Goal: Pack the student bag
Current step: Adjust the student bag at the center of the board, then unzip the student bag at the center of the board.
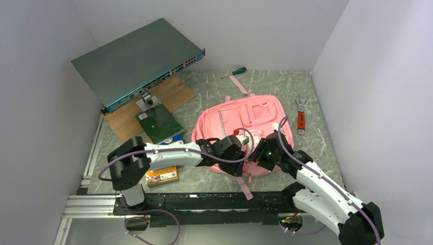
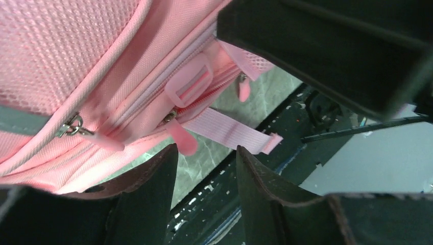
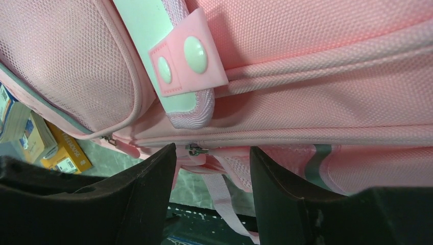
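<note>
Just then my left gripper (image 2: 205, 153) and right gripper (image 3: 212, 153) hung part-open and empty at the near edge of the pink student bag (image 1: 250, 122), which lay flat at centre, its zipper (image 3: 194, 149) running left-right just beyond my fingertips.

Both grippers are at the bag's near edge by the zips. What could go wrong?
The left gripper stands open with a zip pull and a loose strap both just beyond its fingertips; closing could catch the strap instead.
The right gripper, also open, sits close beside it at the student bag; the two could bump.
A tug may drag the soft bag rather than open the zip.
</note>
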`<state>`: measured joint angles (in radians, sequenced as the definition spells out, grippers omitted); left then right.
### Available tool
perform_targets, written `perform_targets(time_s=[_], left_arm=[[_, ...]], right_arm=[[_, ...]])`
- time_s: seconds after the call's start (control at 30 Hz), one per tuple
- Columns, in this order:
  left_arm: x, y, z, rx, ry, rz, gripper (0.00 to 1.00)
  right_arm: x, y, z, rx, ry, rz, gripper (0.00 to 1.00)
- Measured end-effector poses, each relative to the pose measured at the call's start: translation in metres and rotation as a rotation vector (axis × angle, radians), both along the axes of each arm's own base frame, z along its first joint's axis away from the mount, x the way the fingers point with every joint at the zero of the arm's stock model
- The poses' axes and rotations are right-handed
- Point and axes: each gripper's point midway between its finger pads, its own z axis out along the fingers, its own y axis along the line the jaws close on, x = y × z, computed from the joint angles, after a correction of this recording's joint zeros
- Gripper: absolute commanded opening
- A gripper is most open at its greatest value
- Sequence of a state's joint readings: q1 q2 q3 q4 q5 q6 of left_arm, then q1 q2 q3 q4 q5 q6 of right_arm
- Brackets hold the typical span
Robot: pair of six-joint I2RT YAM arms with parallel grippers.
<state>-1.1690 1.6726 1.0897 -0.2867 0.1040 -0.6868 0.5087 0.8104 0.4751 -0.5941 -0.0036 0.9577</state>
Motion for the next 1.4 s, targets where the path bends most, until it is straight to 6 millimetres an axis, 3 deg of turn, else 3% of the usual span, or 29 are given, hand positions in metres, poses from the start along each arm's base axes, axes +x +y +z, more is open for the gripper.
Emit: perform_targets(time_s=[0.13, 0.27, 0.57, 0.63, 0.73, 1.0, 1.17, 1.4], left_arm=[[-0.002, 0.0, -0.018, 0.055, 0.036, 0.026, 0.62], [-0.001, 0.004, -0.021, 0.077, 0.053, 0.069, 0.65], [0.003, 0.002, -0.036, 0.139, 0.082, 0.129, 0.37], [0.006, 0.003, -0.041, 0.164, 0.079, 0.137, 0.27], [0.009, 0.007, -0.043, 0.196, 0.066, 0.15, 0.01], [0.017, 0.017, -0.039, 0.256, -0.009, 0.182, 0.0], [0.027, 0.033, -0.033, 0.273, -0.078, 0.229, 0.0], [0.041, 0.058, -0.019, 0.291, -0.194, 0.248, 0.0]], right_arm=[[-0.002, -0.002, -0.002, 0.003, -0.012, 0.004, 0.57], [-0.006, -0.004, -0.006, 0.005, -0.023, 0.008, 0.57], [-0.005, -0.004, -0.006, 0.005, -0.045, 0.022, 0.56], [-0.006, -0.004, -0.006, 0.006, -0.049, 0.024, 0.57], [-0.006, -0.004, -0.005, 0.006, -0.053, 0.026, 0.57], [0.001, -0.014, -0.016, 0.028, -0.063, -0.079, 0.53], [0.022, -0.04, -0.019, 0.056, -0.064, -0.262, 0.51], [0.058, -0.112, -0.033, 0.095, -0.002, -0.505, 0.49]])
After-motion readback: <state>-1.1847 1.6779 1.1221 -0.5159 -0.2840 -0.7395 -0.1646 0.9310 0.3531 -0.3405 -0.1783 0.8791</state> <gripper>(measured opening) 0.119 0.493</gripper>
